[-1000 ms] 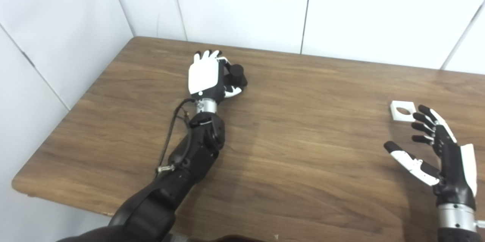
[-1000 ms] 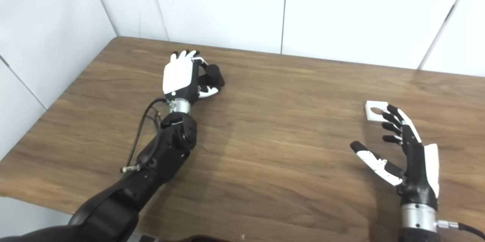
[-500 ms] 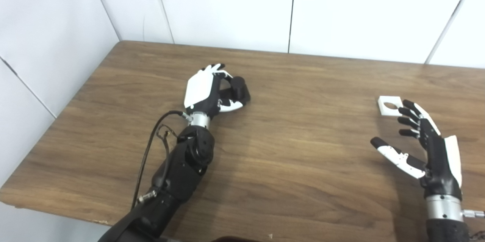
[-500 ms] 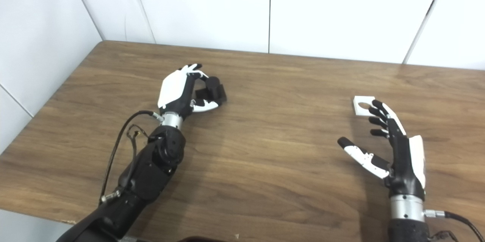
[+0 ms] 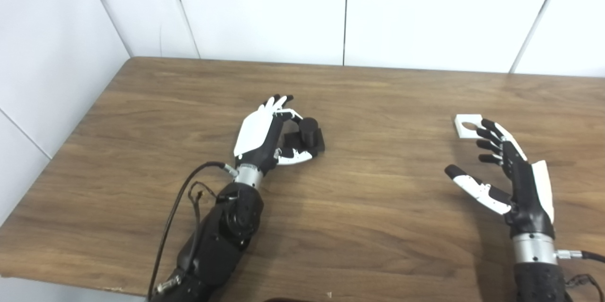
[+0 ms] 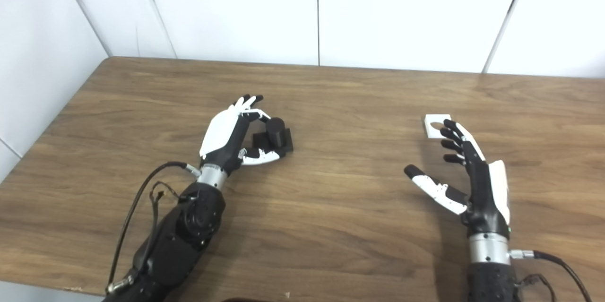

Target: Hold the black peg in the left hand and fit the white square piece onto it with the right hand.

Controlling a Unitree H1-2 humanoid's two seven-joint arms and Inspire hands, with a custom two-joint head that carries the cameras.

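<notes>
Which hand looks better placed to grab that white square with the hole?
The right hand: it is open with its fingers almost at the white square, while the left hand is across the table at the black peg.

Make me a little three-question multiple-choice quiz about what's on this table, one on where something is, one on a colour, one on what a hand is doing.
1. Where does the white square piece lie?
A. On the table, just beyond the right hand's fingertips
B. In the left hand
C. On top of the peg

2. What colour is the peg beside the left hand?
A. White
B. Black
C. Red

3. What state is the right hand in?
A. Closed on the square piece
B. Open, holding nothing
C. Closed in a fist

Answers:
1 A: the piece sits flat on the wood just past the spread fingers.
2 B: the cylinder and its base are black.
3 B: fingers and thumb are spread apart with nothing between them.
</notes>
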